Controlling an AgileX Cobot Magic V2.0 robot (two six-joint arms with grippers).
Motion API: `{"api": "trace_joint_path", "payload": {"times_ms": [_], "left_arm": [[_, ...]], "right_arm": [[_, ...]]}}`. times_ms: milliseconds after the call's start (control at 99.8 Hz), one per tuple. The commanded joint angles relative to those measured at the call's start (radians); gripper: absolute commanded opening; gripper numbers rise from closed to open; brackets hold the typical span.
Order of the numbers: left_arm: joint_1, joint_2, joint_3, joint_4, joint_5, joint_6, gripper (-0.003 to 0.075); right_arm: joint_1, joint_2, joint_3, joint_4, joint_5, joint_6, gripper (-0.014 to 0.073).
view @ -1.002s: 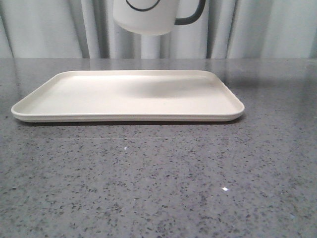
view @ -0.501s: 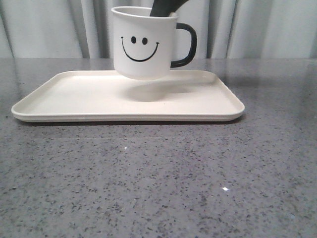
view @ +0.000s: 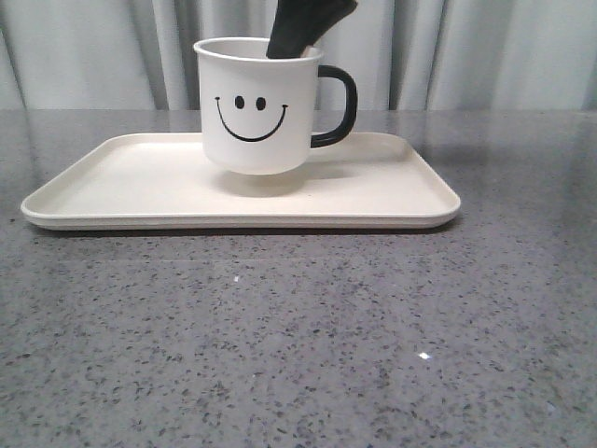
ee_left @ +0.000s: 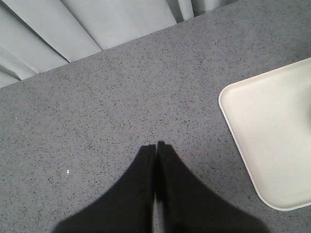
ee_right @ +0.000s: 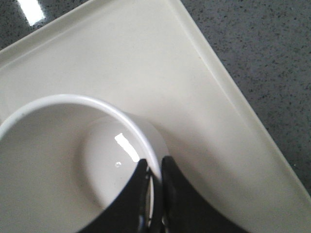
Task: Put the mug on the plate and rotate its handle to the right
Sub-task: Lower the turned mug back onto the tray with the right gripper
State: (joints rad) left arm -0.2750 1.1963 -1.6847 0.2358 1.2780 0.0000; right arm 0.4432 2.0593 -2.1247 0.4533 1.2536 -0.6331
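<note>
The white mug with a black smiley face hangs upright just over the middle of the cream plate, its base at or barely above the surface. Its black handle points right. My right gripper is shut on the mug's rim, one finger inside and one outside; its black fingers enter the mug from above in the front view. The plate also shows in the right wrist view. My left gripper is shut and empty over the grey table, beside the plate's corner.
The grey speckled tabletop runs all round the plate. Pale curtains hang behind the table's far edge.
The mug has come down from the top of the view to the plate's surface and shifted slightly left, still in my right gripper. The handle stays pointing right.
</note>
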Motion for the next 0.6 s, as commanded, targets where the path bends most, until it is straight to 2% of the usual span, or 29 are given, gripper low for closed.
{"api": "trace_joint_path", "payload": {"times_ms": [0,591], "left_arm": [[0.003,-0.019,-0.023,0.017,-0.018,-0.008,-0.0020],[0.003,-0.019,-0.023,0.017,-0.018,-0.008,-0.0020]], "right_arm": [[0.002,-0.055,-0.031,0.025,0.081,-0.014,-0.0059],[0.003,-0.007,-0.031,0.025,0.081,-0.014,-0.0059]]}}
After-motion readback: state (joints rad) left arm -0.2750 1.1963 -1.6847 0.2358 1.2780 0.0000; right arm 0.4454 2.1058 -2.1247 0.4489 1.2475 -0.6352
